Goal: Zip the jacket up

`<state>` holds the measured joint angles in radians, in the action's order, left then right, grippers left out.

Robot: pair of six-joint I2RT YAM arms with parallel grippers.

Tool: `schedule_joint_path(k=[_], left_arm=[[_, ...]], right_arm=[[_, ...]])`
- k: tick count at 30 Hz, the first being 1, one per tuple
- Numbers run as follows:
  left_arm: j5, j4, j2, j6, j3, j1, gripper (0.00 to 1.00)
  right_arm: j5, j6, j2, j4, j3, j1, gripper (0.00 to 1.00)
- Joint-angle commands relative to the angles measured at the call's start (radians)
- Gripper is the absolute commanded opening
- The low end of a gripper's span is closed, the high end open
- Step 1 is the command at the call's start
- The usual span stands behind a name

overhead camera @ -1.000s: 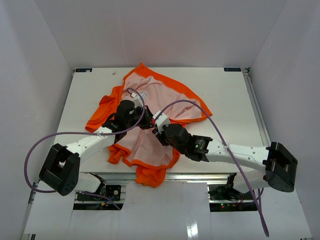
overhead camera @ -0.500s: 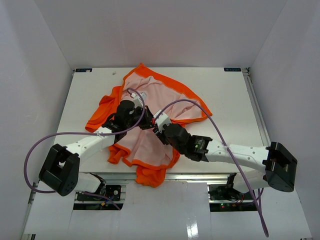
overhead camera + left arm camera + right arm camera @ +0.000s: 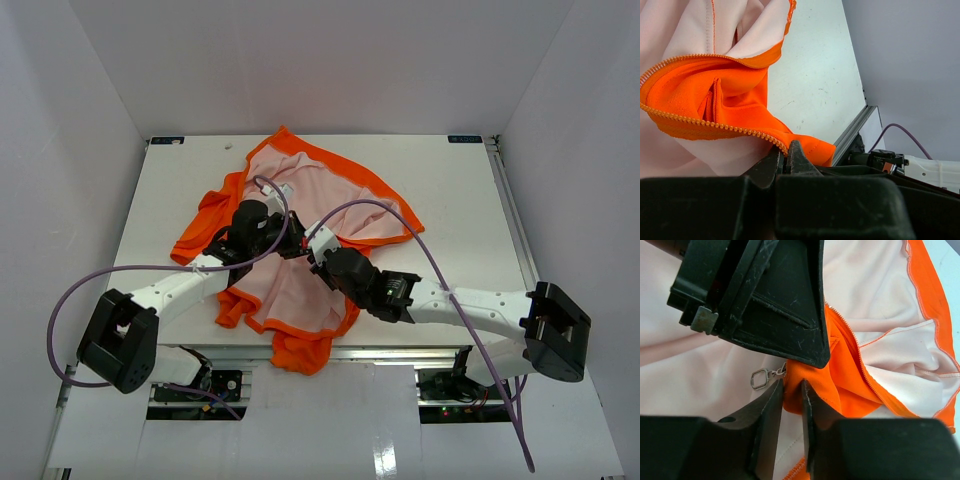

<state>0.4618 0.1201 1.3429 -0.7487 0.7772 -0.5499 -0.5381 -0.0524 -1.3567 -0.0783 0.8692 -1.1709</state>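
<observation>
— Where does the jacket (image 3: 330, 195) lie?
— On the worktop (image 3: 460, 200); it reaches from the middle of the far edge to the near edge, with its lowest part over that edge.
— And the grippers?
— Both are over its middle; the left gripper (image 3: 786, 150) is on a zipper edge; the right gripper (image 3: 792, 386) is just right of it, a fold between its fingers; the zipper pull (image 3: 760, 378) is just left of those.

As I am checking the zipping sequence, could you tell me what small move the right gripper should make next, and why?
Probably close the right gripper fully on the jacket's orange edge lying between its narrow jaws, just beside the metal pull. The left gripper pinches the toothed edge shut, so both sides would then be held.
</observation>
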Motion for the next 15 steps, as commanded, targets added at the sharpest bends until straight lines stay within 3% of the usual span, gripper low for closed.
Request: schedule_joint_path(k=[1, 6, 10, 12, 14, 15], left_arm=[[0.059, 0.064, -0.052, -0.03, -0.017, -0.002, 0.0], [0.076, 0.085, -0.055, -0.041, -0.022, -0.002, 0.0], [0.066, 0.079, -0.071, -0.033, -0.025, -0.002, 0.02], [0.053, 0.077, -0.08, -0.025, -0.029, -0.002, 0.22], [0.03, 0.06, -0.09, -0.003, -0.027, 0.0, 0.49], [0.007, 0.039, -0.097, 0.01, -0.023, 0.001, 0.55]], right_arm=[[0.036, 0.018, 0.01, -0.067, 0.004, 0.018, 0.2], [0.099, 0.031, 0.03, -0.108, -0.028, 0.036, 0.09], [0.134, 0.038, 0.064, -0.142, -0.066, 0.057, 0.08], [0.165, 0.041, 0.088, -0.163, -0.09, 0.076, 0.08], [0.23, 0.045, 0.117, -0.2, -0.131, 0.118, 0.08], [0.265, 0.052, 0.138, -0.229, -0.149, 0.147, 0.08]])
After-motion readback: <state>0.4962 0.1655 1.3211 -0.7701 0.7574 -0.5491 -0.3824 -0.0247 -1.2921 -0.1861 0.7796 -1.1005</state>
